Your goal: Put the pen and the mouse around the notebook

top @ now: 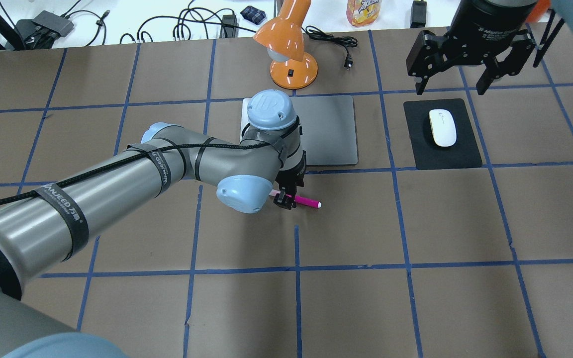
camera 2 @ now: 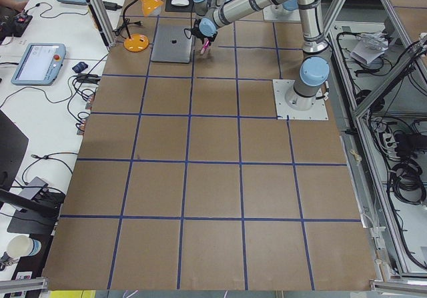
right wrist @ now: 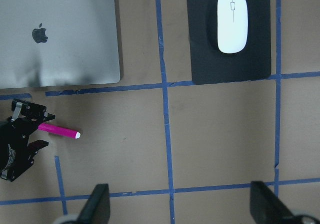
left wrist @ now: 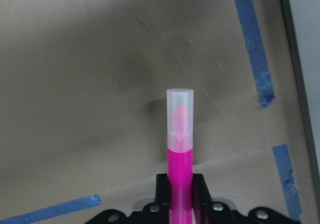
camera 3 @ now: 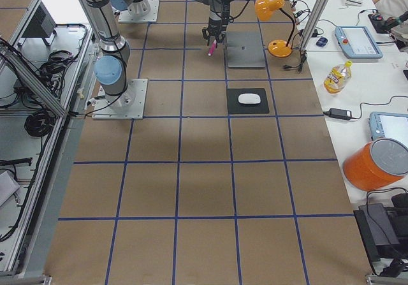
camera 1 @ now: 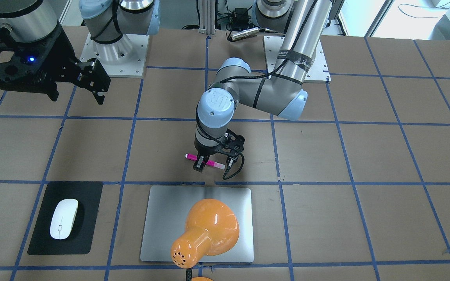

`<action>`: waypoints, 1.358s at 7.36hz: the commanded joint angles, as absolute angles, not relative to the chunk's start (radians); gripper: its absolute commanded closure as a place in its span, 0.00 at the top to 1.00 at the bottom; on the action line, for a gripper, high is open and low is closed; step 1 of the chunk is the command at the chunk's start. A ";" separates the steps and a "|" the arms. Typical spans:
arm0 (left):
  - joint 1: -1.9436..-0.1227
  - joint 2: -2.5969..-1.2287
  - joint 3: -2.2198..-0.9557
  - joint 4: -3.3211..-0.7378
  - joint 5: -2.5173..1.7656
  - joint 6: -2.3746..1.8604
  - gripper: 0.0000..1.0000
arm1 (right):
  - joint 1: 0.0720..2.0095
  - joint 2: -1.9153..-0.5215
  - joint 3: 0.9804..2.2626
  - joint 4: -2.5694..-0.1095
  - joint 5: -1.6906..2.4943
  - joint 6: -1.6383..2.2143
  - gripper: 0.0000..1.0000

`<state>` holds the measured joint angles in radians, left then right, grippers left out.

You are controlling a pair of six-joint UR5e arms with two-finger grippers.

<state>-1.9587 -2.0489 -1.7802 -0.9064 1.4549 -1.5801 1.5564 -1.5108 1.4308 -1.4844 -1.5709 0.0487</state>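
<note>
My left gripper (top: 285, 199) is opening around the magenta pen (top: 307, 202), letting it go. The left wrist view shows the pen (left wrist: 180, 149) pointing forward with its pale cap over the brown table. It is low beside the edge of the silver notebook (top: 331, 134) that faces the robot; I cannot tell whether it touches the table. The white mouse (top: 442, 127) lies on a black mat (top: 460, 156) to the notebook's right. High above that area, my right gripper (top: 450, 87) is open and holds nothing.
An orange desk lamp (top: 291, 49) stands at the notebook's far edge, and its shade (camera 1: 209, 230) hides part of the notebook (camera 1: 162, 218) in the front-facing view. Cables, a bottle and devices lie beyond the table's far edge.
</note>
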 commanded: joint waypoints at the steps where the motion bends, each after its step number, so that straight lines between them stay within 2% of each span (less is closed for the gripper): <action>1: -1.930 -2.020 -1.773 -0.920 1.460 -1.375 1.00 | 1.557 -1.494 1.422 -1.488 -1.533 0.049 1.00; 7: -1.568 -1.872 -1.755 -1.012 1.465 -0.447 1.00 | 1.557 -1.503 1.439 -1.483 -1.546 0.049 1.00; 10: -1.487 -1.769 -1.681 -1.240 1.578 -0.153 1.00 | 1.555 -1.503 1.440 -1.483 -1.549 0.045 1.00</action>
<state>-1.5168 -1.8122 -1.7096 -1.1568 1.5191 -0.2536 1.5557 -1.5033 1.4397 -1.4829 -1.5470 0.0460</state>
